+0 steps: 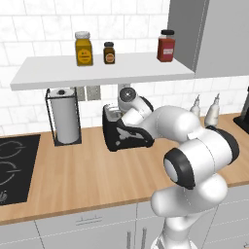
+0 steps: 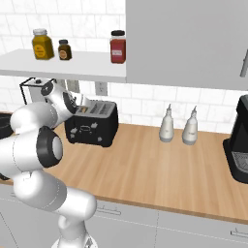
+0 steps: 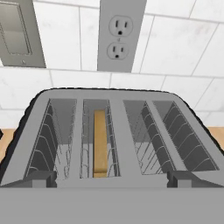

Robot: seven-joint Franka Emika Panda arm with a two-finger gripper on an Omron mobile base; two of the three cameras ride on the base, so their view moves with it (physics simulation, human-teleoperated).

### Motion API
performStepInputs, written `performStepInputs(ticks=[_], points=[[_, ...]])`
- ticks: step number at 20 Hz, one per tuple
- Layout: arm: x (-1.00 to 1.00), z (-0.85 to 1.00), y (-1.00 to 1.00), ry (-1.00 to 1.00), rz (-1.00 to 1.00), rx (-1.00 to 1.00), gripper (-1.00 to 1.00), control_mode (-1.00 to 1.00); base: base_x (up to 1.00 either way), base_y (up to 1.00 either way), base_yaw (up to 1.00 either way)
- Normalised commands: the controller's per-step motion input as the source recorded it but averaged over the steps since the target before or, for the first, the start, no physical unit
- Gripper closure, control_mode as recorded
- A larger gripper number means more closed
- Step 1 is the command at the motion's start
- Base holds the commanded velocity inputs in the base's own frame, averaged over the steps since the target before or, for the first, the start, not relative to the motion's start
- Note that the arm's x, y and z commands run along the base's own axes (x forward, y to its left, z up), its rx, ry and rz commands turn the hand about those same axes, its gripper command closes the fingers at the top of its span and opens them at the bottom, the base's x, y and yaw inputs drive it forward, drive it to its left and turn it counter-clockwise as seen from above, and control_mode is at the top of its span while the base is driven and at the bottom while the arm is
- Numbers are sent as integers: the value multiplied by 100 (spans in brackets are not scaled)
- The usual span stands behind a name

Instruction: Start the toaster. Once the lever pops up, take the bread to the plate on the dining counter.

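The black toaster (image 1: 127,137) with its silver-grey top stands on the wood worktop against the tiled wall, also seen as the toaster (image 2: 92,127) from the right. My gripper (image 1: 115,114) hovers just above its top, open, with nothing between the fingers. In the hand view the gripper (image 3: 111,180) looks down into the toaster (image 3: 127,131), its fingertips (image 3: 33,179) spread wide over the front rim. The bread (image 3: 100,144), a tan slice on edge, sits deep in the second slot from the left. The plate and the dining counter are out of view.
A paper-towel holder (image 1: 64,116) stands left of the toaster, a black cooktop (image 1: 12,165) further left. Two white bottles (image 2: 177,127) and a black coffee machine (image 2: 238,145) stand to the right. A shelf (image 1: 97,70) with jars hangs overhead. A wall outlet (image 3: 118,37) is behind.
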Motion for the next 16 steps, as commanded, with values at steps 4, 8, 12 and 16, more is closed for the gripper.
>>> performStepInputs(ticks=[4,8,12,16], points=[[0,0,0,0,0,0,-100,-100,0,0,0],[0,0,0,0,0,0,-100,-100,0,0,0],[0,0,0,0,0,0,-100,-100,0,0,0],[0,0,0,0,0,0,-100,-100,0,0,0]])
